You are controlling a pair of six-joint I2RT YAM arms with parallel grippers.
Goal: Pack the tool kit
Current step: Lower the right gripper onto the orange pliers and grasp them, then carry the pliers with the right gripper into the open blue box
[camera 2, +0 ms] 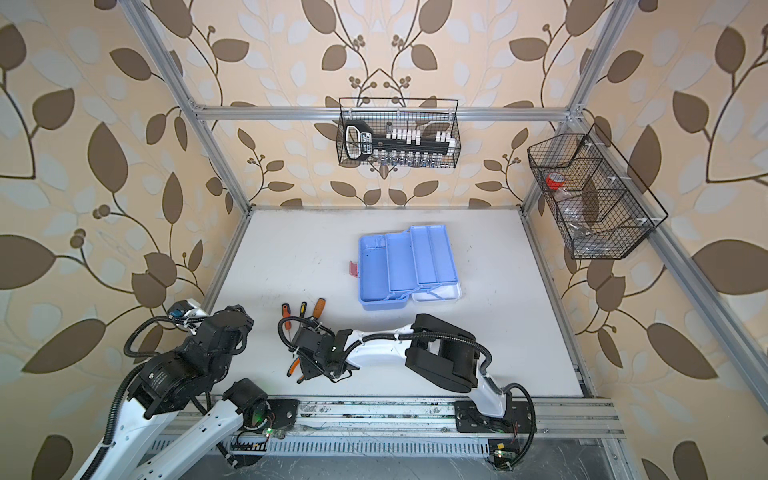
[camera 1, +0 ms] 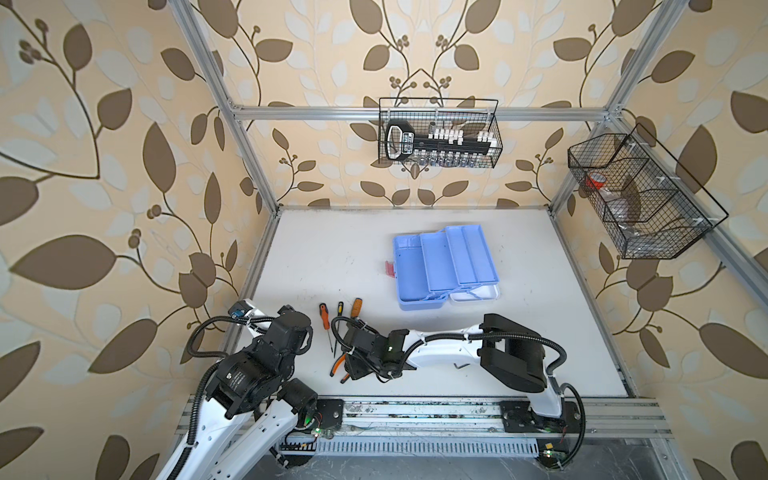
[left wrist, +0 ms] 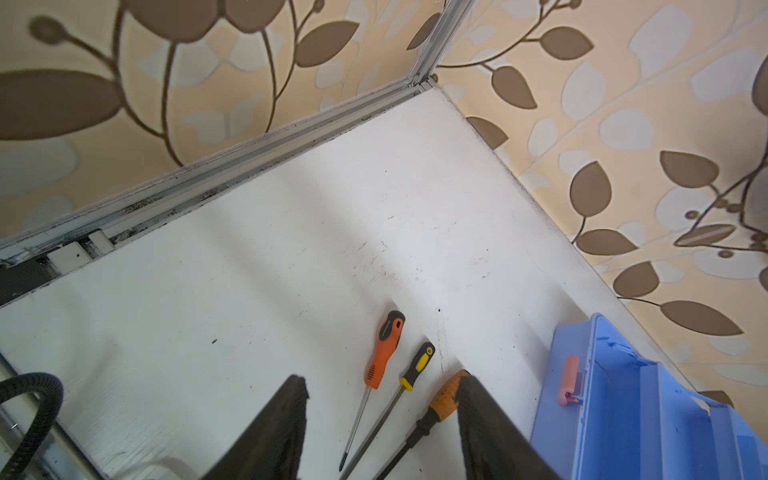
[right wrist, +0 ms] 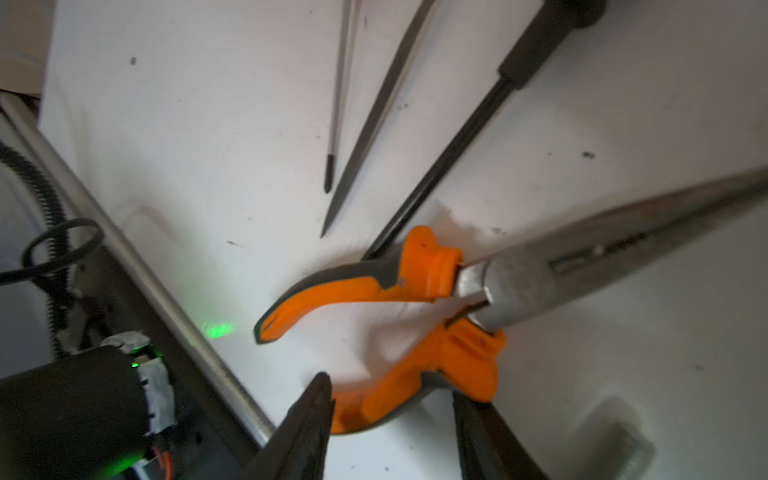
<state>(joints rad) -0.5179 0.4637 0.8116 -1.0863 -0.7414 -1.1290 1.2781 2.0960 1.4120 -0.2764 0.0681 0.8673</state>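
The tool kit (camera 1: 440, 266) lies open: light blue base (camera 1: 405, 274), stepped blue trays (camera 1: 461, 255), white lid (camera 1: 478, 294), pink latch (camera 1: 390, 268). The left hand (left wrist: 381, 379) is apart and empty. The right hand (right wrist: 388, 388) straddles one handle of the pliers (right wrist: 511, 278); whether it grips, I cannot tell.

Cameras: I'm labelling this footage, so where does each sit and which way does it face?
Top views: high over the front rail, looking down on table, open tool kit, left arm, right arm.
Left wrist: behind open left gripper, facing three screwdrivers, tool kit, far table corner.
Right wrist: behind right gripper, low over orange pliers; its fingers straddle one handle.
Shared: all show the screwdrivers.
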